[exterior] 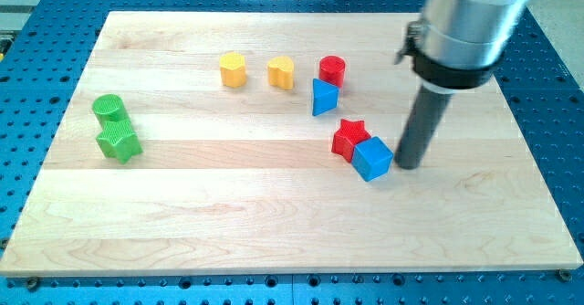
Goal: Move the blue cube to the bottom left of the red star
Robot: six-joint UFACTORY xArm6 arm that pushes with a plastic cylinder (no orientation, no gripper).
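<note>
Blue cube (372,157): small solid block, glossy blue, seen corner-on w/ top face lighter than the two side faces. Sits on the pale wooden board (274,223), right of centre. Touching the red star-shaped block (349,137) on the star's lower-right side, i.e. cube is at the view's bottom right of the star, not bottom left.

My tip (408,165): lower end of the dark rod, down on the board just beside the cube's right corner, on the view's right. Contact vs. hairline gap: can't tell. Rod has no jaws, so nothing to open, close or grip; it holds no block. Silver cylinder w/ black collar above the rod fills the view's top right.

Other blocks:
- blue triangular block (323,97), just above the star, apart from it.
- red cylinder (332,69), touching or nearly touching the triangle's top.
- yellow block (281,72), rounded shape, exact form unclear; left of red cyl.
- yellow hexagonal block (234,69), further left, same row.
- green cylinder (109,108) and green star-like block (118,143), far left, stacked close in the view, cyl. above.

No containers on the board; all blocks lie directly on the wood. Board rests on a blue perforated table (547,113).
</note>
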